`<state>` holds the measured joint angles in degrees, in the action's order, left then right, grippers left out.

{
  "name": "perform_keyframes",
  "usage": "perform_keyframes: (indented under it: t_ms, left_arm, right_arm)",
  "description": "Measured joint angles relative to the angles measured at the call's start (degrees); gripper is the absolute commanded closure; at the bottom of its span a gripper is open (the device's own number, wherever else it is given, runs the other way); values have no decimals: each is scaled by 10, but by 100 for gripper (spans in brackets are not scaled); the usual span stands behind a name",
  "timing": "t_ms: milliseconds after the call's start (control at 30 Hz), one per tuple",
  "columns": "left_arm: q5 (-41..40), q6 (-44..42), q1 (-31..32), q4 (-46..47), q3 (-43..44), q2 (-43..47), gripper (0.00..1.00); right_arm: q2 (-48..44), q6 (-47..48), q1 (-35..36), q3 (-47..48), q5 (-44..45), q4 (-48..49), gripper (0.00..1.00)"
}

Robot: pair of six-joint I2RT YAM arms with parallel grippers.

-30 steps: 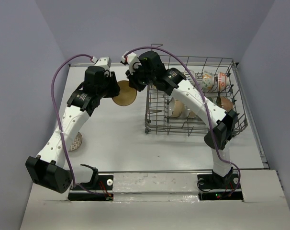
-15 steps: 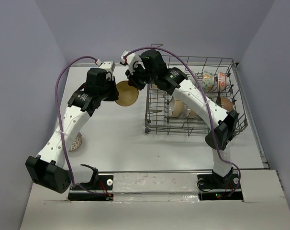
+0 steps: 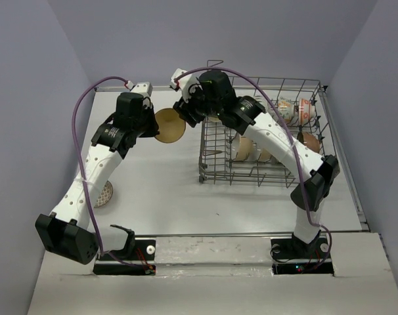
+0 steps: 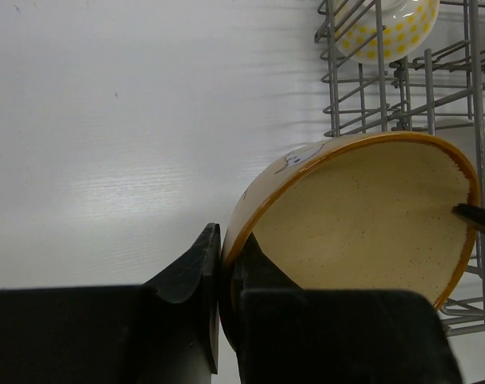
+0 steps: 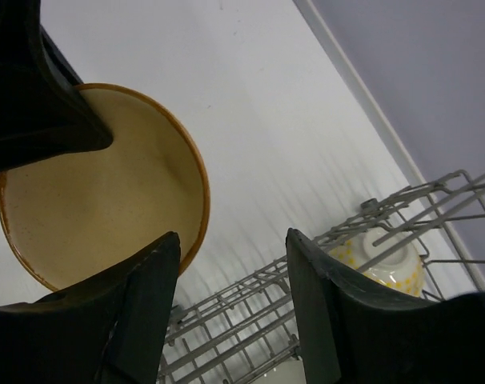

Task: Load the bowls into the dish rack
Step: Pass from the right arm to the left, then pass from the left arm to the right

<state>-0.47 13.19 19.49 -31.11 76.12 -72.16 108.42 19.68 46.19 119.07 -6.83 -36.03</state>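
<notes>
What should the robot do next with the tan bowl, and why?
Probably ease the right end effector back from the tan bowl. Its jaws stand open at one edge, while the left end effector pinches the opposite rim, so the left arm alone holds it and could then carry it to the dish rack.

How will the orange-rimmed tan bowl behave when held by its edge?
The round tan glazed bowl looks rigid, probably brittle: knocking the grey wire dish rack could chip it. The left gripper pinches one spot of its smooth rim, so it may pivot or slip.
</notes>
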Motion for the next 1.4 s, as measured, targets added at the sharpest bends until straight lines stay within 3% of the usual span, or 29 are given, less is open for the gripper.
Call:
perform_keyframes:
  t_ms: [267, 433, 633, 1400]
  left_arm:
    - [0, 4, 0, 0, 0, -1, 100]
    - [0, 8, 0, 1, 0, -7, 100]
    - [0, 10, 0, 0, 5, -16, 100]
    - [10, 12, 0, -3, 43, -16, 100]
  right_arm:
    - [-63, 3, 7, -40, 70, 39, 36]
    - [-110, 27, 84, -75, 85, 42, 36]
    - [-92, 50, 156, -79, 91, 36, 38]
    - [-29, 73, 159, -128, 254, 87, 43]
